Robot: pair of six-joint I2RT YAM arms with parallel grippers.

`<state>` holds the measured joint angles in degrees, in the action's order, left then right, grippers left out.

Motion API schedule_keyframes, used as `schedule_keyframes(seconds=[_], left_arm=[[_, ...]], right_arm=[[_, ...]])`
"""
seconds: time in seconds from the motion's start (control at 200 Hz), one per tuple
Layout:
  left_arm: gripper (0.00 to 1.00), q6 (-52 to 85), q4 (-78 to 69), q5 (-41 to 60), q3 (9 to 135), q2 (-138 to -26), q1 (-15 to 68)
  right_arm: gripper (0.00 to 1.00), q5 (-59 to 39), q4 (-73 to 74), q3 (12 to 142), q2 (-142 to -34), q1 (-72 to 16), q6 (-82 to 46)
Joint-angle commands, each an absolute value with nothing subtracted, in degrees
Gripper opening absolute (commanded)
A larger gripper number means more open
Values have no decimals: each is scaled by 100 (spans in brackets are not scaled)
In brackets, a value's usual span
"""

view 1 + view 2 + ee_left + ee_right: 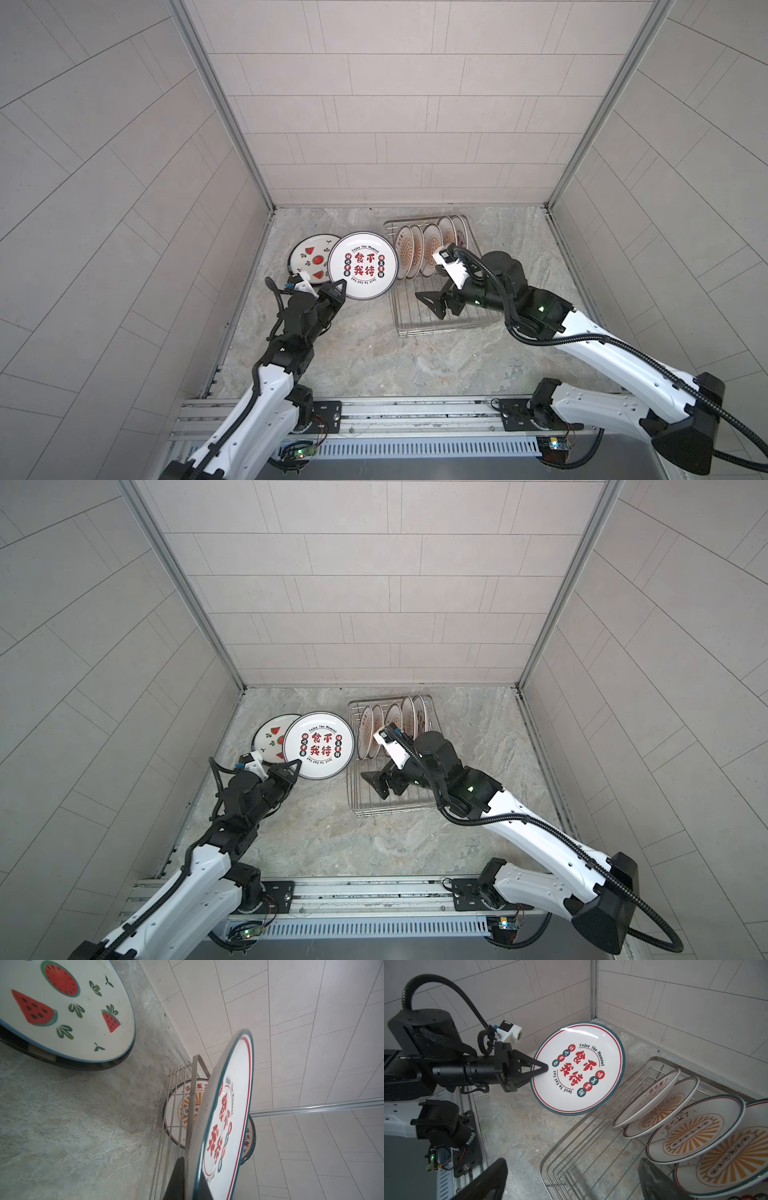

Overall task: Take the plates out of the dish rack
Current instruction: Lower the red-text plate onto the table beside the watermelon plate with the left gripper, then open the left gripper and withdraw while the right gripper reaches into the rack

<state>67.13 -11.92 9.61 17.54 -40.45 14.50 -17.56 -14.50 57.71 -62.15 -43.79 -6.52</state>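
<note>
Watermelon plate [309, 258] lies flat on the worktop [353, 357], far left. Just right of it, my left hand [340, 286] is clamped on the near rim of the lettered plate [365, 266] (tilted, so set-down is likely leftward). Right hand [434, 305] gapes empty over the dish rack [444, 327], with the sunburst plates [424, 249] beyond.

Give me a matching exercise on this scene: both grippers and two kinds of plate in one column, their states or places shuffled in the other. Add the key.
Column one
1. left gripper
2. right gripper
3. watermelon plate
4. sunburst plates

Column two
A. standing on edge in the dish rack
B. lying face up, outside the rack
C. shut on the rim of the red-character plate
D. open, holding nothing, over the rack's bare end

Pairs: 1-C, 2-D, 3-B, 4-A
</note>
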Motion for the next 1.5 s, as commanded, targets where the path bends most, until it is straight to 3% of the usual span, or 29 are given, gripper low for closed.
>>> schedule_keyframes(seconds=[0.0, 0.661, 1.491], left_arm=[[0, 7019, -1156, 880, 1799, -3969, 1384], [0, 7488, 492, 224, 1731, -3604, 1261], [0, 7692, 337, 435, 1180, -4213, 1255]], right_arm=[[100, -1514, -1652, 5927, -6304, -4446, -358], [100, -1303, -1942, 6176, -6631, -4737, -136], [100, -1000, -2089, 6860, -7703, -5263, 167]])
